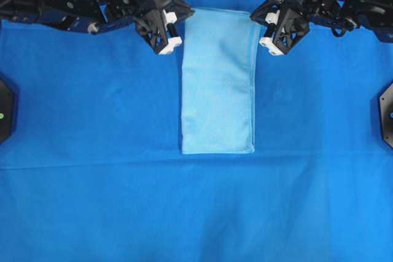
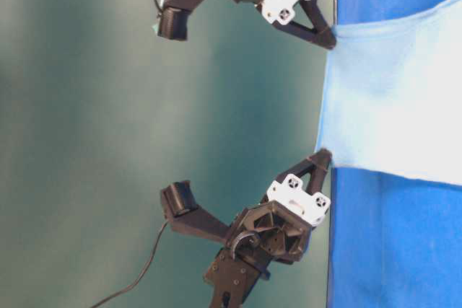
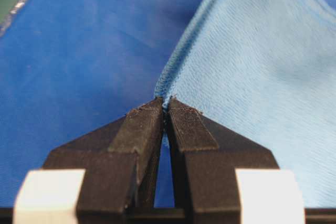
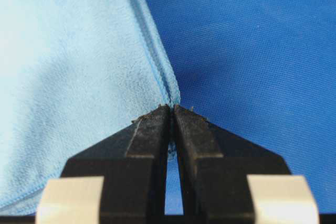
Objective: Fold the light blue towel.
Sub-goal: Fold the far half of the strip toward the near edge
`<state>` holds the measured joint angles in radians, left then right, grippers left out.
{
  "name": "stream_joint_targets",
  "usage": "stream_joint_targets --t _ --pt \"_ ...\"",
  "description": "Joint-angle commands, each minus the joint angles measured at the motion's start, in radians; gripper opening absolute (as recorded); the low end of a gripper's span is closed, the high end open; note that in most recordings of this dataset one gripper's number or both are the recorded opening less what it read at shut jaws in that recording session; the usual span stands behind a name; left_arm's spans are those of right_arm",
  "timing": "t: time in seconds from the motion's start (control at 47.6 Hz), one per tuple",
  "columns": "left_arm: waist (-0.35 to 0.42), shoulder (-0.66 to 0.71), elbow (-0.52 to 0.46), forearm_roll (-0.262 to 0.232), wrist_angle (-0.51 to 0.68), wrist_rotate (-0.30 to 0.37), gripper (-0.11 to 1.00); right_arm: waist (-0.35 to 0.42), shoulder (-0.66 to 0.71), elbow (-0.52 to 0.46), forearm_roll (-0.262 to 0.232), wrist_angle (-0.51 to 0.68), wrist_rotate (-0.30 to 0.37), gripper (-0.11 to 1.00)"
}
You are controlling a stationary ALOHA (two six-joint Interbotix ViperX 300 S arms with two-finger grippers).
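Towel: the light blue towel (image 1: 218, 81) lies as a long strip near the middle of the tabletop, already doubled by the look of its layered right edge, its long axis running 12 to 6 o'clock in the overhead view.
Held end: the 12 o'clock short edge is lifted off the cloth and stretched between the two end effectors; the table-level view shows it raised and taut.
Free end: the 6 o'clock short edge rests flat, well apart from both arms.
Left end effector: the left end effector (image 1: 174, 27) has its jaws pinched tight on the towel's 11 o'clock corner; its wrist view shows the hem (image 3: 181, 56) running straight out from the closed tips.
Right end effector: the right end effector (image 1: 265, 27) is likewise clamped on the 1 o'clock corner, jaws nearly together with the hem caught between them.
Nearer arm: neither; each sits at its own corner, about level with the other.
Coming move: probably carrying the held edge toward 6 o'clock, along the long axis, to lay it over the free end.
Edges: the corners should land square on the lower ones; a skewed pull would offset the layers.
Room: the blue table cloth (image 1: 92, 151) is bare from 3 through 6 to 9 o'clock around the towel.
Fixtures: dark mounts (image 1: 6, 111) sit at the far 9 and 3 o'clock borders, off the path.
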<state>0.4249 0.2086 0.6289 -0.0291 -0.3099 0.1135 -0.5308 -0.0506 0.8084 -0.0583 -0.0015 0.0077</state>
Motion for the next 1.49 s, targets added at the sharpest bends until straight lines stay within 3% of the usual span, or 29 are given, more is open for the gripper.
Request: stream_joint_targets --t 0.0,0.231,0.504,0.714,0.882,1.05,1.469 --pt "-0.015 -0.057 -0.002 0.000 0.009 0.008 0.02 0.008 -0.066 -0.014 -0.003 0.038 0.005 0.04" --pt "-0.078 -0.140 0.025 0.000 0.026 0.020 0.02 0.084 -0.183 0.008 0.002 0.129 0.017 0.04" --pt "-0.209 -0.209 0.067 0.000 0.063 0.002 0.02 0.250 -0.302 0.055 0.044 0.206 0.026 0.04" --pt "-0.318 -0.224 0.098 0.000 0.067 -0.009 0.02 0.380 -0.350 0.089 0.060 0.244 0.101 0.04" --pt "-0.390 -0.225 0.109 0.000 0.112 -0.028 0.02 0.469 -0.334 0.087 0.058 0.276 0.183 0.04" --pt "-0.425 -0.213 0.110 0.000 0.186 -0.048 0.02 0.520 -0.282 0.084 0.060 0.264 0.219 0.04" --pt "-0.494 -0.098 0.120 -0.002 0.156 -0.094 0.02 0.601 -0.080 0.092 0.060 0.149 0.333 0.04"
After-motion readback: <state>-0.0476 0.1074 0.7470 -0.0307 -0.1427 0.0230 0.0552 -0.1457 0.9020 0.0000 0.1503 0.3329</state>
